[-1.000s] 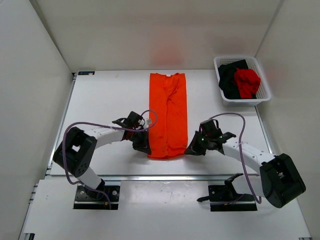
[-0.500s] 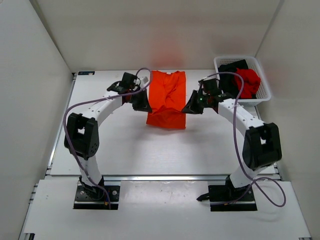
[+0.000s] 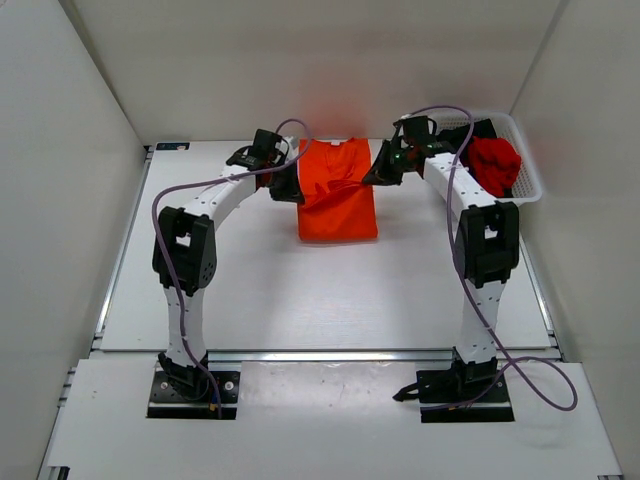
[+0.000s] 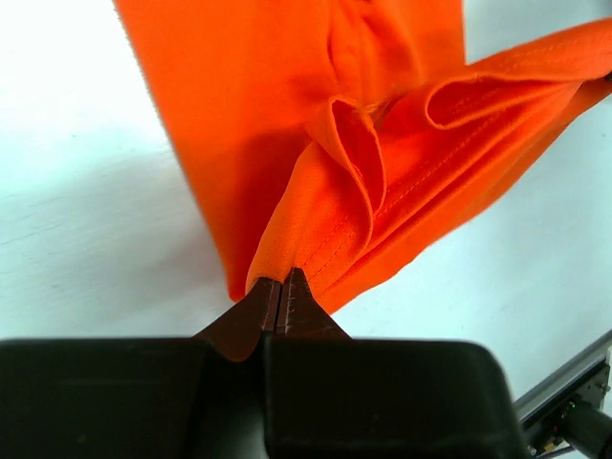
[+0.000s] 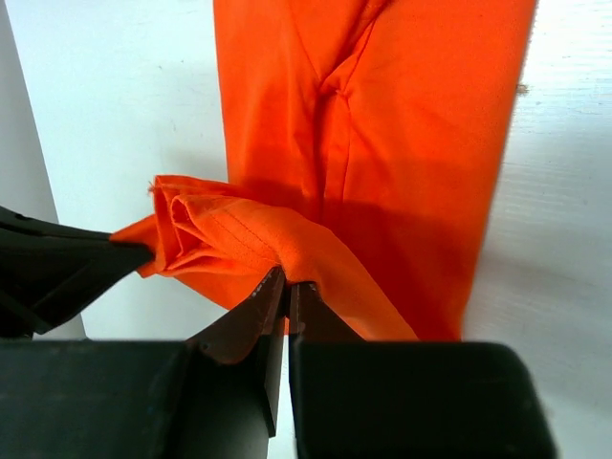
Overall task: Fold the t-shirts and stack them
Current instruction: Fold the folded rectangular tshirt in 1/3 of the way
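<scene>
The orange t-shirt (image 3: 338, 205) lies at the far middle of the table, its near part doubled back over the far part. My left gripper (image 3: 292, 188) is shut on the left corner of the lifted hem, whose bunched folds show at the tips (image 4: 285, 277) in the left wrist view. My right gripper (image 3: 373, 177) is shut on the right corner (image 5: 287, 279). The hem hangs stretched between them, just above the flat cloth (image 5: 411, 143). The black t-shirt (image 3: 455, 150) and the red t-shirt (image 3: 495, 165) lie crumpled in the basket.
The white mesh basket (image 3: 530, 192) stands at the far right corner, close to my right arm. White walls enclose the table at the back and on both sides. Both arms reach far out from their bases at the near edge.
Both grippers have carried the shirt's near hem from the front of the table toward the far end, so the long strip of orange cloth is now folded over itself.
</scene>
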